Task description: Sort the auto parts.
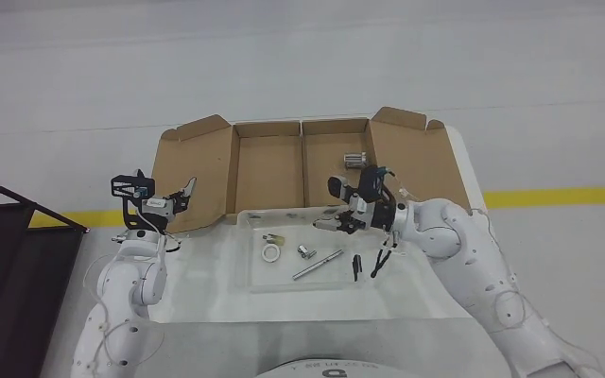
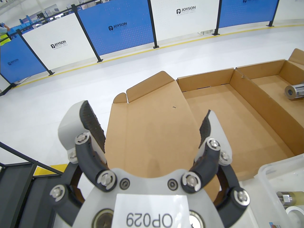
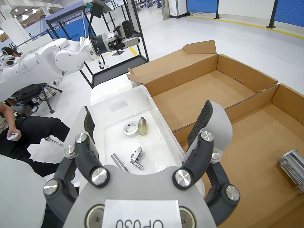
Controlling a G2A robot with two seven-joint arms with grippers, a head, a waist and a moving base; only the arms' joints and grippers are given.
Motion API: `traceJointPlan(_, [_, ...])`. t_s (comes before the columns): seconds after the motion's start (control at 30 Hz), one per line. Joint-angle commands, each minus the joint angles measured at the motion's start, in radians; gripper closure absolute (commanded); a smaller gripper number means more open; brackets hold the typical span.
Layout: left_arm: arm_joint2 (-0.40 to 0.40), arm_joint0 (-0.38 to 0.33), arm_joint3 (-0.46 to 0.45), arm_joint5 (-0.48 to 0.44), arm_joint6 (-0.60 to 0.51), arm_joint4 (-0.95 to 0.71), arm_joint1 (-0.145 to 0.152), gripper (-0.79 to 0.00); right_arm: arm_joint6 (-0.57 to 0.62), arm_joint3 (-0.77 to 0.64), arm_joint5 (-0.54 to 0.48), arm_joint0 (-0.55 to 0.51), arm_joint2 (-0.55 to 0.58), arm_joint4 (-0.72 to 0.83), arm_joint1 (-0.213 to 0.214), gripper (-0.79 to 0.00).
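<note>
Both gape empty: left pincer (image 2: 148,117) over flap (image 2: 152,138), right pincer (image 3: 147,112) over tray (image 3: 118,117).

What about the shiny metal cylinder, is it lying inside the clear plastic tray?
No, the metal cylinder lies on the floor of the cardboard box, outside the clear tray.

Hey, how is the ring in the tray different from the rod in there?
The ring is round and squat with a hole through it; the rod is long and thin. The ring lies flat on its face; the rod lies on its side, slantwise across the tray. The ring is white, the rod silvery metal; both lie loose in the tray.
</note>
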Motion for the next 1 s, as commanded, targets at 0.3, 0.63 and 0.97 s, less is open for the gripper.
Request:
traceJointPlan(0.3, [0.0,0.0,0.0,0.0,0.0,0.0,0.0,-0.785,-0.022,-0.073,0.285,-0.046,-0.127,-0.388,-0.021,-0.36])
traceJointPlan(0.63, [0.0,0.0,0.0,0.0,0.0,0.0,0.0,-0.785,0.098,-0.02,0.395,0.013,-0.205,-0.464,-0.044,-0.369])
traceJointPlan(0.97, [0.0,0.0,0.0,0.0,0.0,0.0,0.0,-0.785,0.136,-0.011,0.358,0.035,-0.268,-0.502,-0.056,-0.376])
